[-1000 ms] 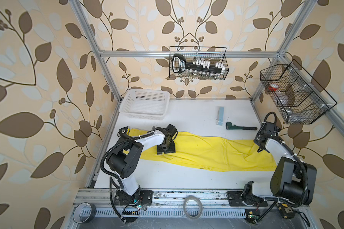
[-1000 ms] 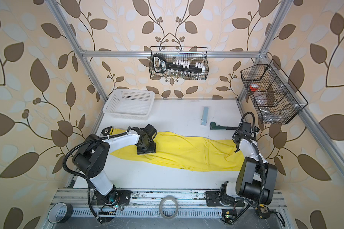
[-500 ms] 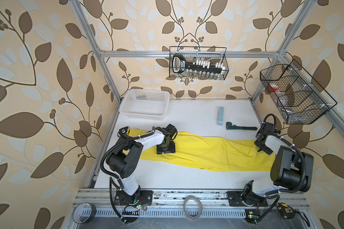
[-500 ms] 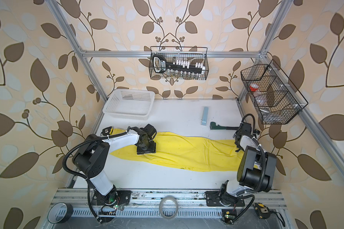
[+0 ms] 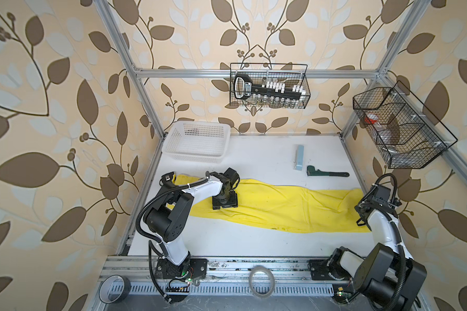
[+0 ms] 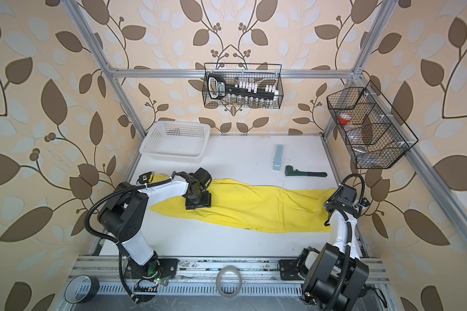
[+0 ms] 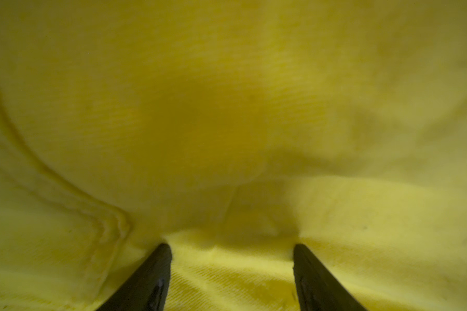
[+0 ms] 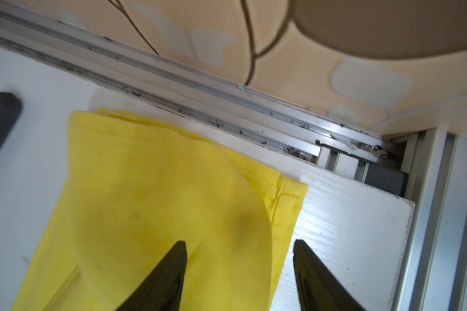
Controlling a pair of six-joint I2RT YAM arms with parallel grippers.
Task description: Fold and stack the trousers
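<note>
The yellow trousers [image 5: 281, 207] lie stretched out flat across the white table, from the left side to the right side in both top views. My left gripper [image 7: 231, 247] points straight down onto their left part [image 6: 197, 200]. It is open, and both fingertips press into the cloth, which bulges a little between them. My right gripper [image 8: 239, 242] hangs open just above the trousers' right end [image 8: 151, 194], one finger over the hem corner and one over bare table. Nothing is held between its fingers.
A white basket [image 5: 197, 142] stands at the back left. A pale blue block [image 5: 298, 157] and a green pipe wrench [image 5: 326, 172] lie behind the trousers. Wire baskets [image 5: 270, 88] hang on the back and right walls. The frame rail [image 8: 227, 88] runs close past the trousers' right end.
My right gripper has gone from shut to open and let go of the trousers' right end, which now lies flat. The right arm has shifted back a little. The left arm has not moved.
</note>
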